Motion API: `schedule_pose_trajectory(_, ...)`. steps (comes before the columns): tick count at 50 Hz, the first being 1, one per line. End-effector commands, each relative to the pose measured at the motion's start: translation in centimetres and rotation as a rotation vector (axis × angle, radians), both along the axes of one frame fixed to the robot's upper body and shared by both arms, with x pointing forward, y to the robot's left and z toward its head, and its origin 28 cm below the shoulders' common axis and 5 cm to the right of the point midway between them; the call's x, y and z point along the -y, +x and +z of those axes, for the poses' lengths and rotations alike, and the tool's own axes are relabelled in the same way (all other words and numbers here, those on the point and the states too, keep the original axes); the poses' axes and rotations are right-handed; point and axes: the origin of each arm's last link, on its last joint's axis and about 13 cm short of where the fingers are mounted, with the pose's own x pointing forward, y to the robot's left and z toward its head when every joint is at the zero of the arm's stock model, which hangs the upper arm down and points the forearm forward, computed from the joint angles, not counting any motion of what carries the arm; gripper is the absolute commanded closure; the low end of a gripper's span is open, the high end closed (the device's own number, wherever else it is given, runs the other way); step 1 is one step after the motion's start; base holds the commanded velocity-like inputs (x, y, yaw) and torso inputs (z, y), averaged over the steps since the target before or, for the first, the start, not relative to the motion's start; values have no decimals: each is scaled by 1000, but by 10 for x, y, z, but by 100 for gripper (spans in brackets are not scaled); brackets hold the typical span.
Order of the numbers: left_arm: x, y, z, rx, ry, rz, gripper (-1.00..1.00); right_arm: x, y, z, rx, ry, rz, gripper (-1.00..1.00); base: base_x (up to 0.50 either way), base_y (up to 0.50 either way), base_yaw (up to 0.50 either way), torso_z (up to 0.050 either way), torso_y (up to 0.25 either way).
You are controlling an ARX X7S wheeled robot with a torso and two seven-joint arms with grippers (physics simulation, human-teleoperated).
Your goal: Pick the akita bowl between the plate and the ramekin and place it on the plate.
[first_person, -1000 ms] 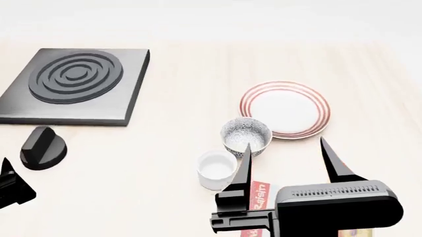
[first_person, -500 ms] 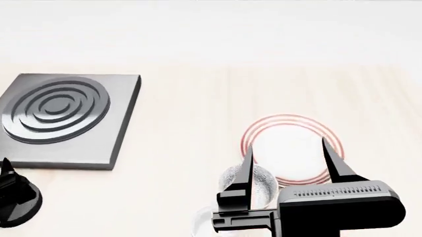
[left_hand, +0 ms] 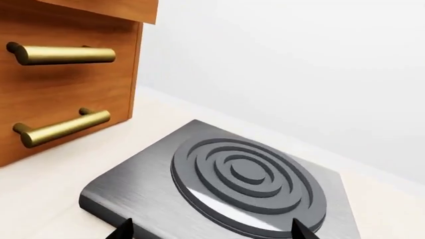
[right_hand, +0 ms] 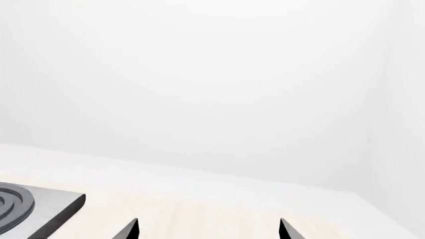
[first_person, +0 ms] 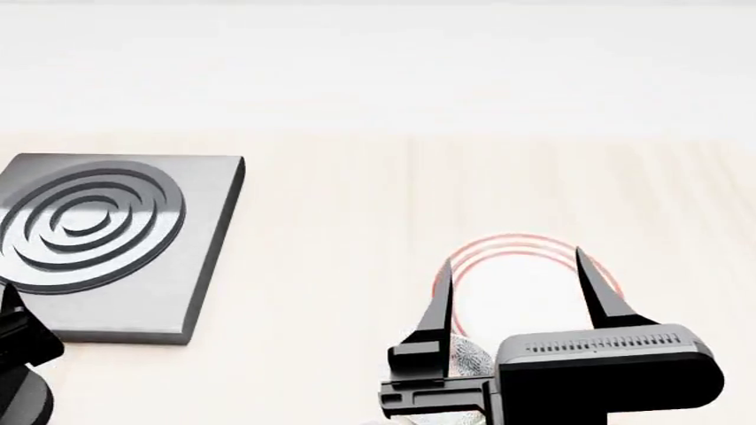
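The plate (first_person: 520, 282), white with red rings, lies on the pale wooden counter, partly behind my right gripper (first_person: 513, 257). That gripper stands open, its two black fingers framing the plate and holding nothing. Only a speckled sliver of the akita bowl (first_person: 470, 359) shows between the left finger and the gripper body. The ramekin is out of view. In the right wrist view the right gripper (right_hand: 208, 224) shows just two spread tips over bare counter. My left gripper (left_hand: 211, 230) is open above the near edge of the burner slab, empty.
A dark grey burner slab (first_person: 101, 235) with concentric rings lies at the left, also seen as the slab (left_hand: 246, 174) and its corner (right_hand: 20, 206). A wooden cabinet with brass handles (left_hand: 59, 54) stands beside it. A black knob (first_person: 18, 403) sits at the bottom left.
The head view has tilted up, so the slab, plate and bowl slid down the picture. The ramekin and the red packet left the view. Both grippers stay open.
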Motion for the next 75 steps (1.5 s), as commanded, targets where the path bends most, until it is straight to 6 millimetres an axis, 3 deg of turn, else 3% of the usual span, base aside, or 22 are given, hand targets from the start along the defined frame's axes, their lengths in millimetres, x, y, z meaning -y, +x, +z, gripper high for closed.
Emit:
schedule_pose_trajectory(1, 0, -1, 1, 1, 2, 0, -100, 0, 0, -1, -3, 5, -3, -100, 406, 0, 0, 0, 0)
schedule_pose_trajectory(24, 0, 0, -1, -3, 2, 5, -100, 4, 13, -19, -290, 129, -62, -100, 12, 0, 0, 0, 0)
schedule_pose_trajectory(40, 0, 1, -2, -6, -1, 8, -100, 13, 29, -28, -439, 73, -89, -100, 0, 0, 0, 0, 0)
schedule_pose_trajectory(42, 0, 2, -2, -7, -2, 9, -100, 13, 32, -26, -454, 139, -80, -100, 0, 0, 0, 0, 0)
schedule_pose_trajectory(58, 0, 1, -1, -8, -3, 10, -100, 16, 35, -20, -586, 128, -9, -100, 0, 0, 0, 0, 0)
schedule_pose_trajectory(75, 0, 1, -2, -9, -3, 10, -100, 20, 55, -13, -685, 148, -4, -100, 0, 0, 0, 0, 0)
